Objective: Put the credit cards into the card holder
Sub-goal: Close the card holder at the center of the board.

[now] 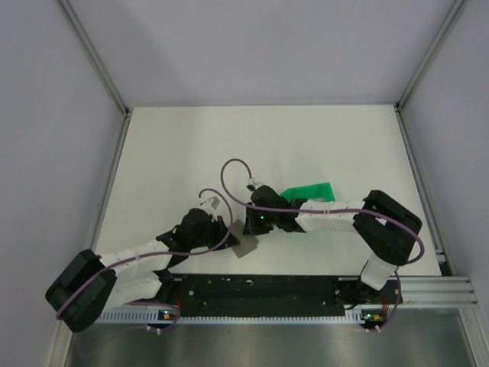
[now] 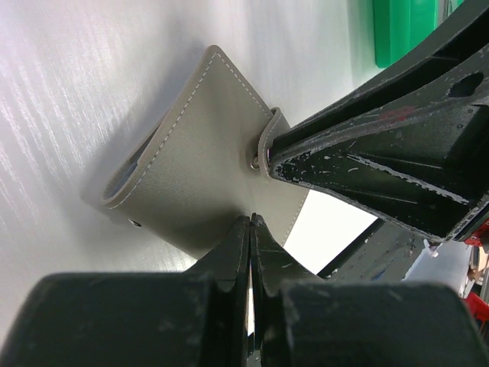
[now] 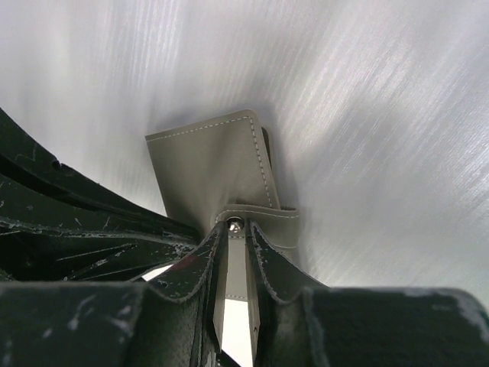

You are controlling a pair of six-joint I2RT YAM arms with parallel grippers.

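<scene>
Grey leather holder (image 2: 195, 168), white-stitched, just ahead of left pincer (image 2: 250, 223), pressed together. Right pincer (image 3: 235, 233) narrowly spread astride snap tab (image 3: 271, 223).

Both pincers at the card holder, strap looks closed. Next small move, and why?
Likely: close the right pincer on the snap strap and peel it off the card holder. The strap wraps over the holder's edge, and that pincer's fingers straddle its tip; whether they grip is unclear. The left pincer is shut by another edge, with nothing between its fingers.
</scene>
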